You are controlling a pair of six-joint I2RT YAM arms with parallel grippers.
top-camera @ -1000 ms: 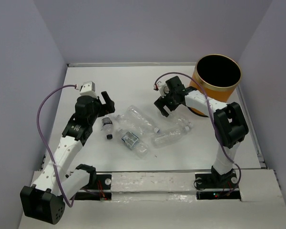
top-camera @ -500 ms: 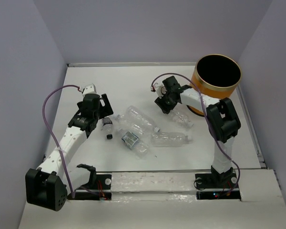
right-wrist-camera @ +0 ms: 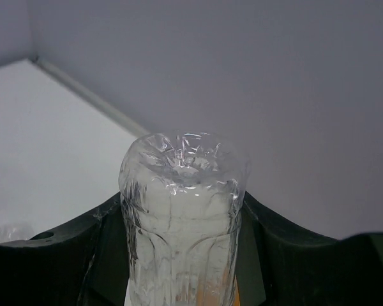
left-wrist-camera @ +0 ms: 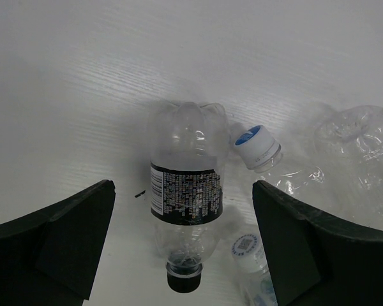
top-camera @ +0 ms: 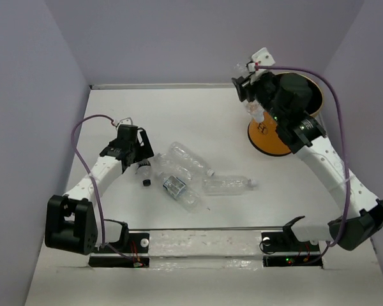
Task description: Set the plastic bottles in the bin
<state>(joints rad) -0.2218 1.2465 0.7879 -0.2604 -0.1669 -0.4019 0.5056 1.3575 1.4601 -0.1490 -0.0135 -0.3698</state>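
Bin [top-camera: 266,138]: orange, upper right of the top view, unmoved.
Right gripper [right-wrist-camera: 182,239]: risen from the table's middle to the bin's left rim, jaws now clamped on one clear bottle [right-wrist-camera: 182,185].
Left gripper [left-wrist-camera: 185,236]: jaws wide apart, lowered to straddle a labelled bottle [left-wrist-camera: 185,191] with a black cap, left of centre.
Remaining bottles [top-camera: 198,171]: lying mid-table, one fewer than before.
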